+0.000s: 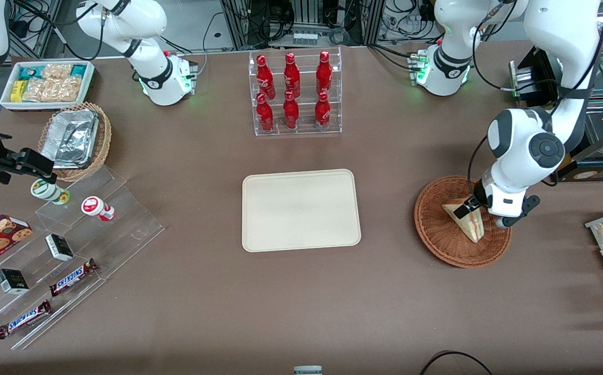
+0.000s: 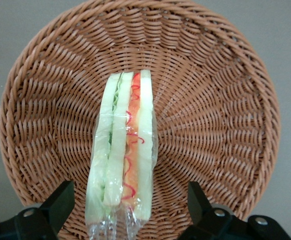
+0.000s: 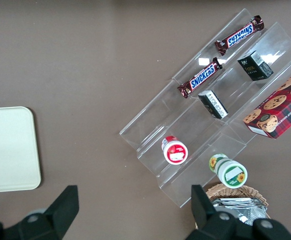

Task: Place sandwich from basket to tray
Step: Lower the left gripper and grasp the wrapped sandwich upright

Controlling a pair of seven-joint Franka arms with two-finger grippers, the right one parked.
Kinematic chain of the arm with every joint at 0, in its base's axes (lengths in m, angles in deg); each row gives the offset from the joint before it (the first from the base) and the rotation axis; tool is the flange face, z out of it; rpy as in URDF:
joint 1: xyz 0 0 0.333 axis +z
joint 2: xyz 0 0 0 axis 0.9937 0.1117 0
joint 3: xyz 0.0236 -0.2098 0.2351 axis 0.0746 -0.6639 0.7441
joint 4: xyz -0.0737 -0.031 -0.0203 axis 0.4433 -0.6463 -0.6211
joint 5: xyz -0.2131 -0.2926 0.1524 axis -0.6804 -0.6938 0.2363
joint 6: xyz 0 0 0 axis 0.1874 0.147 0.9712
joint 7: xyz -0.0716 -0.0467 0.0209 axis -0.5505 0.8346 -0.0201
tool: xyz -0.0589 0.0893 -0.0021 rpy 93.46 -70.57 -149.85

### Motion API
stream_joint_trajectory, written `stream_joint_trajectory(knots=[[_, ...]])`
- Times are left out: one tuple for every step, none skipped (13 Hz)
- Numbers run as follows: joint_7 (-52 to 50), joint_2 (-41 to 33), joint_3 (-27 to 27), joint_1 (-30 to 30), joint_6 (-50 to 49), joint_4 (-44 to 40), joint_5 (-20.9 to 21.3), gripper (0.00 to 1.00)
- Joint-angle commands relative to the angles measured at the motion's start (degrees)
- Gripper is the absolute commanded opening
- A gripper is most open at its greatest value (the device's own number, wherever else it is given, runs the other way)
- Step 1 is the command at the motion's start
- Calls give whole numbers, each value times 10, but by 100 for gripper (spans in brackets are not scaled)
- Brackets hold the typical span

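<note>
The gripper hangs low over the basket with its fingers spread wide, one on each flat side of the sandwich and each apart from the wrap; nothing is pinched. The sandwich stands on edge in the basket, cut face up, showing green filling toward one slice and red toward the other, clear wrap bunched at the end nearest the gripper. In the front view the wedge lies with its point toward the front camera and its broad end under the gripper, in the part of the basket nearer the working arm's end of the table. The basket's woven rim rises all round the sandwich, with bare weave on both sides of it. The tray lies flat at the table's middle, toward the parked arm from the basket, with open brown table between the two. A clear rack of red bottles stands farther from the front camera than the tray, well apart from it.
</note>
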Motion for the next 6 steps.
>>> stream_joint_trajectory(knots=[[-7, 23, -1, 3, 5, -11, 12, 100], [-7, 28, -1, 3, 5, -11, 12, 100], [-8, 29, 0, 3, 5, -10, 12, 87], [-11, 29, 7, 3, 3, -10, 13, 40], [-7, 27, 9, 3, -2, -10, 15, 3], [-6, 24, 9, 3, -5, -11, 36, 0]])
